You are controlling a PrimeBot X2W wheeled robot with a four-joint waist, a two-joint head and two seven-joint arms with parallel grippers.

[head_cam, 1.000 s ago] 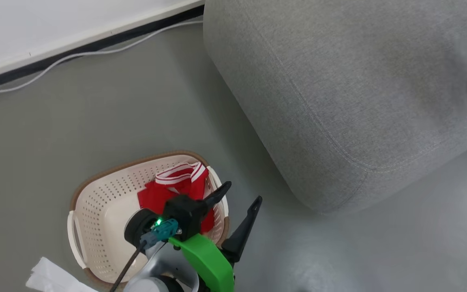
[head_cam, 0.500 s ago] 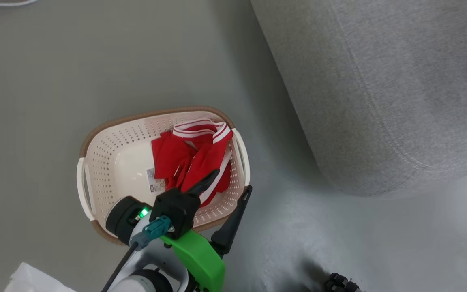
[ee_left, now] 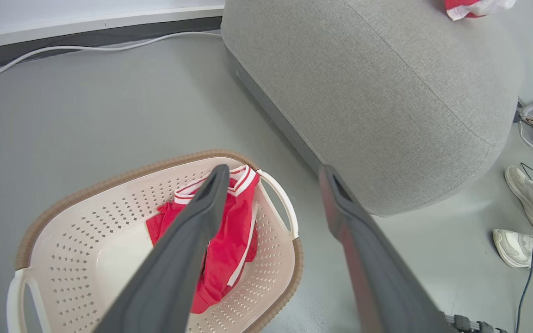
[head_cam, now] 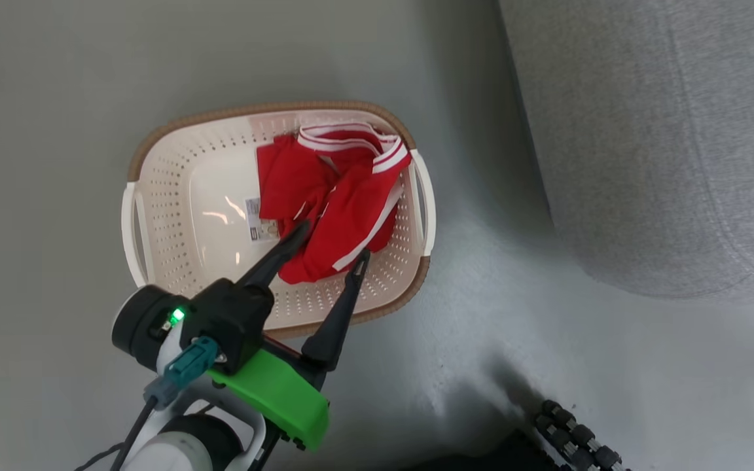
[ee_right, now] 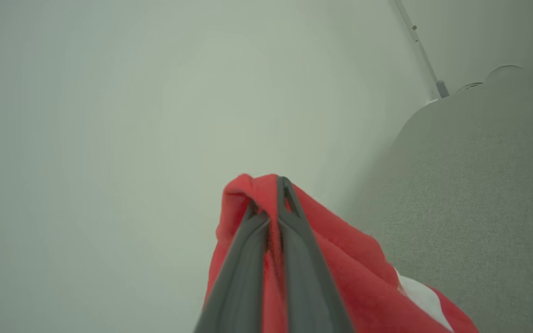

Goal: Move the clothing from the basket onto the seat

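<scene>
The cream basket point(head_cam: 154, 196) stands on the grey floor beside the grey seat point(head_cam: 665, 131). Red clothing point(head_cam: 338, 196) with white stripes lies bunched in the basket's right half. My left gripper point(head_cam: 331, 243) is open, its two dark fingertips just over the near edge of that clothing, with nothing between them. In the left wrist view the fingers point(ee_left: 201, 217) frame the clothing point(ee_left: 229, 240), the basket point(ee_left: 63, 259) and the seat point(ee_left: 387, 92). My right gripper point(ee_right: 269, 194) is shut on another piece of red clothing point(ee_right: 340, 277), next to the seat point(ee_right: 479, 185).
A person's white shoes point(ee_left: 521, 199) and loose cables stand on the floor right of the seat. A white cable point(ee_left: 86, 46) runs along the wall's base. A black ribbed part point(head_cam: 580, 435) sits at the lower right. A red-and-white piece point(ee_left: 474, 7) shows on the seat's far end.
The head camera has swung, shifting the whole picture. Relative to the basket, my left gripper has moved from its right rim inward, over the clothing. It stays open.
</scene>
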